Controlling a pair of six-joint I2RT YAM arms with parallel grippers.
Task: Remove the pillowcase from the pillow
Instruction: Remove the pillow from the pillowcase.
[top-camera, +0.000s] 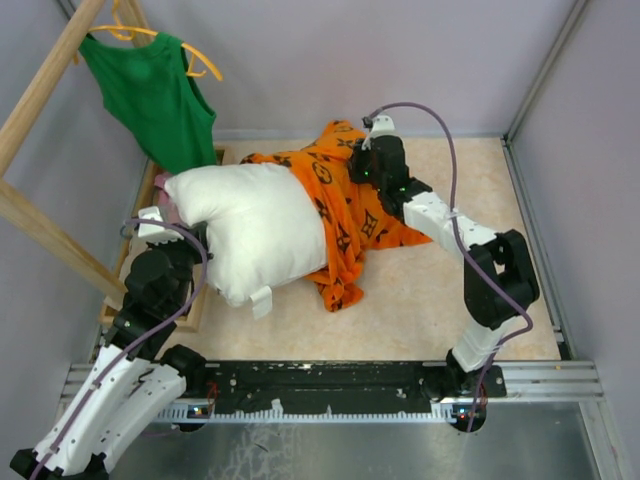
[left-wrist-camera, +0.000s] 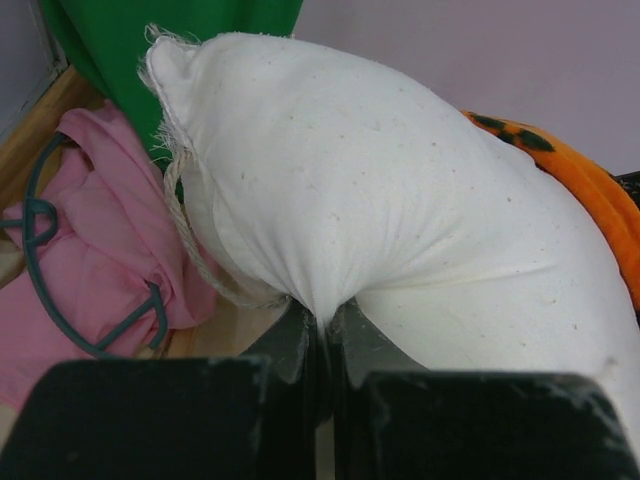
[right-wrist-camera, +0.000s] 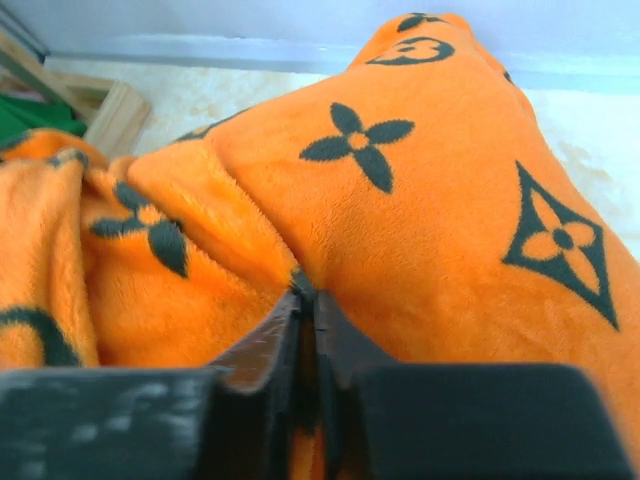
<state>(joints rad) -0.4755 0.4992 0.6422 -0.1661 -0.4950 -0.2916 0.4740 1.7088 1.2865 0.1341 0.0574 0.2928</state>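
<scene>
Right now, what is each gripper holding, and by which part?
The left gripper pinches the pillow at its left edge; the right gripper pinches a fold of the pillowcase near its far end.

One pillow (top-camera: 255, 225) and one pillowcase (top-camera: 345, 235) are counted. One tag (top-camera: 262, 300) is seen on the pillow. One tank top (top-camera: 155, 95) and one pink cloth (left-wrist-camera: 100, 250) are counted. Two hangers are found: a yellow hanger (top-camera: 135, 33) and a dark green hanger (left-wrist-camera: 157, 300). Two arms are counted, the left arm (top-camera: 130, 340) and the right arm (top-camera: 480, 260). Each is fitted with one gripper, the left gripper (left-wrist-camera: 322, 330) and the right gripper (right-wrist-camera: 305, 295), making two. Two purple cables (top-camera: 445, 130) are counted.
</scene>
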